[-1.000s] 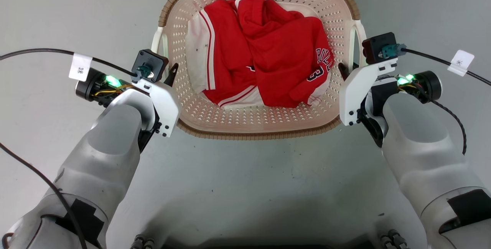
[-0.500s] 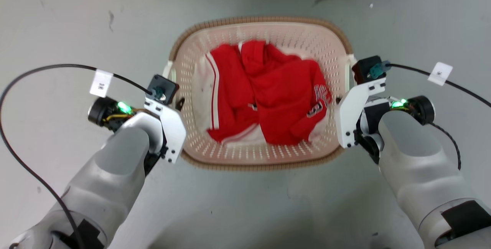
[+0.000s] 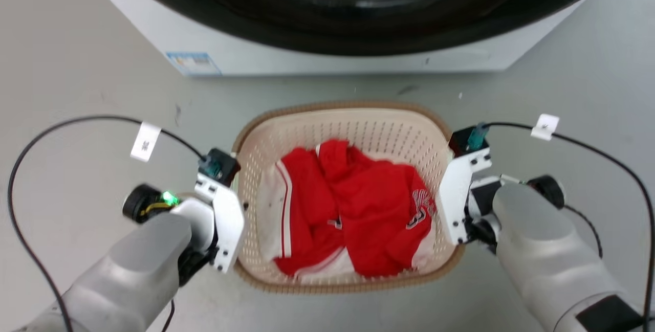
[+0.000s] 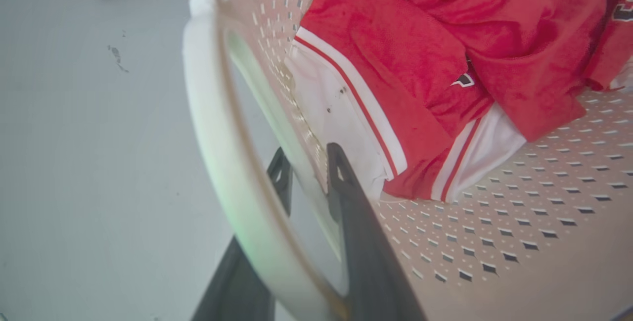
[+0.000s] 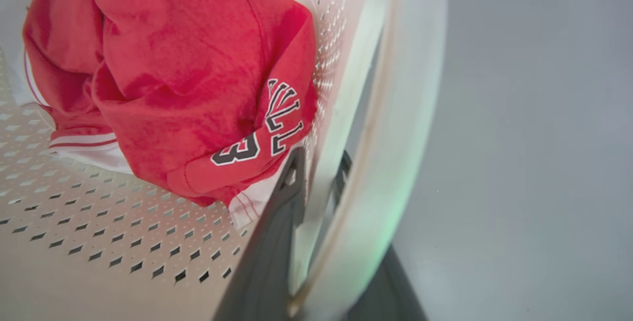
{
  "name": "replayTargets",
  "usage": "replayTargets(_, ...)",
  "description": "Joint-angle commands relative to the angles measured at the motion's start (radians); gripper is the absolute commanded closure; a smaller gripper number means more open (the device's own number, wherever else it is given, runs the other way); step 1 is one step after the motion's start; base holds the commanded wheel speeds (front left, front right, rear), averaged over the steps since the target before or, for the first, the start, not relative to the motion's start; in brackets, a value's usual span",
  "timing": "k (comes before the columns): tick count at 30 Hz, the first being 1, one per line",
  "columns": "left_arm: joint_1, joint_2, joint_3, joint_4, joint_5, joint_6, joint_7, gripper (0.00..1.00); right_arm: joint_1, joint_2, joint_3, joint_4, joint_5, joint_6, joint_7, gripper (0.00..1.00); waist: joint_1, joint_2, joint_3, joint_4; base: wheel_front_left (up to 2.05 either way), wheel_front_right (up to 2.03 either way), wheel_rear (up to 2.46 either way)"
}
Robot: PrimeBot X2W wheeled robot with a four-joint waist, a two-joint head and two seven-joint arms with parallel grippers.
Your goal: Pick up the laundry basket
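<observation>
Head view, item one: laundry basket (image 3: 353, 105), with cream perforated walls and a brown woven-look rim. It sits over the grey floor (image 3: 77, 96), near the front of the washing machine (image 3: 358, 62) but apart from it, between the two arms.

Contents: red garment (image 3: 358, 204) with white trim and dark lettering, heaped on the basket's bottom.

Fittings: one white handle on each short side, left handle (image 4: 210, 113) and right handle (image 5: 415, 113).

Left gripper (image 4: 307, 162): fingers drawn close, one on either side of the left handle's bar, clamped on it.

Right gripper (image 5: 319, 162): likewise closed about the right handle.

Status, as judged: both grasps are made. The lift itself is under way; the base is off the floor.

Surroundings: black cables with white tags (image 3: 146, 141) trail from each wrist.
</observation>
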Motion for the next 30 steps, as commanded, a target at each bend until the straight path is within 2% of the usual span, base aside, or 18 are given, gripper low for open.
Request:
replayTargets(1, 0.036, 0.032, -0.021, -0.010, -0.017, -0.006, 0.016, 1.00, 0.035, -0.017, 0.026, -0.007, 0.006, 0.000, 0.026, 1.00, 0.0001, 0.0000, -0.114, -0.015, 0.00, 0.00, 0.00)
replayTargets(14, 0.106, 0.102, -0.049, -0.134, -0.113, -0.008, 0.140, 1.00, 0.118, -0.018, 0.134, -0.052, 0.123, 0.000, 0.153, 1.00, 0.0001, 0.0000, -0.332, -0.016, 0.00, 0.00, 0.00)
replayTargets(25, 0.174, 0.136, -0.049, -0.217, -0.185, -0.009, 0.250, 1.00, 0.168, -0.017, 0.196, -0.061, 0.192, 0.000, 0.226, 1.00, 0.0001, 0.0000, -0.454, -0.017, 0.00, 0.00, 0.00)
replayTargets(30, 0.185, 0.144, -0.049, -0.241, -0.195, -0.009, 0.285, 1.00, 0.176, -0.016, 0.221, -0.066, 0.222, 0.000, 0.254, 1.00, 0.0001, 0.0000, -0.476, -0.013, 0.00, 0.00, 0.00)
